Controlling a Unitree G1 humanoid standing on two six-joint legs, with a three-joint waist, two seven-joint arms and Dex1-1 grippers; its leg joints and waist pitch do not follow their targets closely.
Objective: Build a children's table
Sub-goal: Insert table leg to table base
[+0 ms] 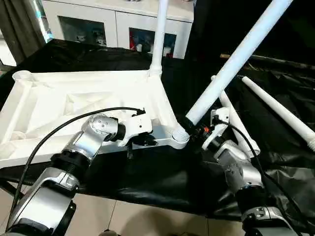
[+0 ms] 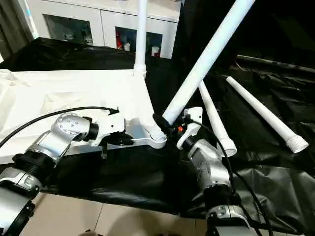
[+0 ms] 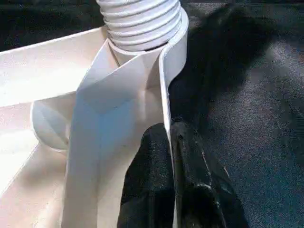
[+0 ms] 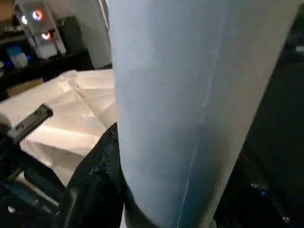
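Both forearms are silver, ribbed metal cylinders with rounded joint housings and black collars. White wrist brackets carry each hand: left hand (image 1: 142, 142), right hand (image 1: 189, 125), both with black fingers. A black cable loops to each wrist. Small orange-red marking at right wrist.

The left gripper (image 1: 143, 141) is pinched tight on the near rim of the tabletop (image 1: 49, 105), its silver forearm reaching in from the left. The right gripper (image 1: 193, 127) clasps a slanting leg (image 1: 231, 66) just above the tabletop's near corner socket, forearm rising from below.
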